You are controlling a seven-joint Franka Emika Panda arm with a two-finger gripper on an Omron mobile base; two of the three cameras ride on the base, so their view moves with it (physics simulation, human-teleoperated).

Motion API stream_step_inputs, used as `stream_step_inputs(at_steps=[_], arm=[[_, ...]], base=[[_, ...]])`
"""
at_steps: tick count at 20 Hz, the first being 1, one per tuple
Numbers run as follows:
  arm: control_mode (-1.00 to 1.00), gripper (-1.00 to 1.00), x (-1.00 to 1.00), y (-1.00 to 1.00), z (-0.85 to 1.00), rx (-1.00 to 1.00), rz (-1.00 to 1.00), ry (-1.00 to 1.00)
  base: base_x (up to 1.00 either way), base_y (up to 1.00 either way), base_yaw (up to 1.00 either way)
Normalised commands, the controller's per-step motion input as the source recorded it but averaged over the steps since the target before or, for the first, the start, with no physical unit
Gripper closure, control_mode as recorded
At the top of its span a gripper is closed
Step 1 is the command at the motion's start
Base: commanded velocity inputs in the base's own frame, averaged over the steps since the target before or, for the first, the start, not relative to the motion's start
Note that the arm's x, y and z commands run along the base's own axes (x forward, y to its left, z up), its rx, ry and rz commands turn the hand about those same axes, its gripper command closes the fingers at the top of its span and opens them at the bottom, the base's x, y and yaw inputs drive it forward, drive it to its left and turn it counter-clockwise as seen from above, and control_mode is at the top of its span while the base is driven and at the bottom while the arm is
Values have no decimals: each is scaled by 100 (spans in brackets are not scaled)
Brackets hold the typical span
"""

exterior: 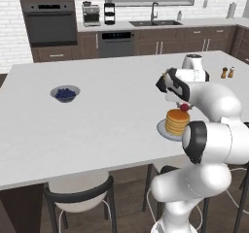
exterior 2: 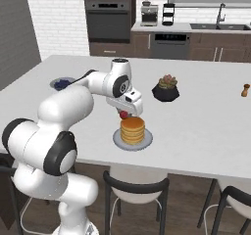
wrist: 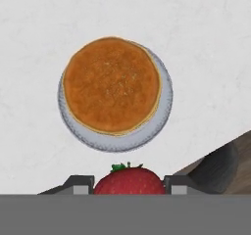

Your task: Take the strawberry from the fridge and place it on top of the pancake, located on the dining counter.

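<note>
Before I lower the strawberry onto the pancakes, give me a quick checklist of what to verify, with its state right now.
1. Grip: small red strawberry sits between the tool fingers, shut on it: ok.
2. Target present: stack of round golden-brown pancakes on its small grey plate, on the white dining counter: ok.
3. Top of stack bare, nothing on it: ok.
4. Alignment: in the hand view the stack lies ahead of the berry, not under it; the right base view shows the berry beside the stack's upper left edge: not ok.
5. Height: berry looks just above the stack's top: ok.
6. Neighbours: bowl of blueberries stands well apart: ok.
</note>
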Motion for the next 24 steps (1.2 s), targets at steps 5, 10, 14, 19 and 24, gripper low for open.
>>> stream_step_inputs(at_steps=[5, 10, 14, 19, 24], arm=[[-100, 100, 5, -8, -23, 2, 0, 0], [-100, 100, 0, -5, -10, 0, 0, -2], [-100, 100, 19, 0, -5, 0, 0, -2], [-100, 100, 30, 0, -5, 0, 0, 0], [-100, 100, 36, 0, -3, 1, 0, 0]], base=[[0, 0, 0], [0, 0, 0], [0, 0, 0], [0, 0, 0], [0, 0, 0]])
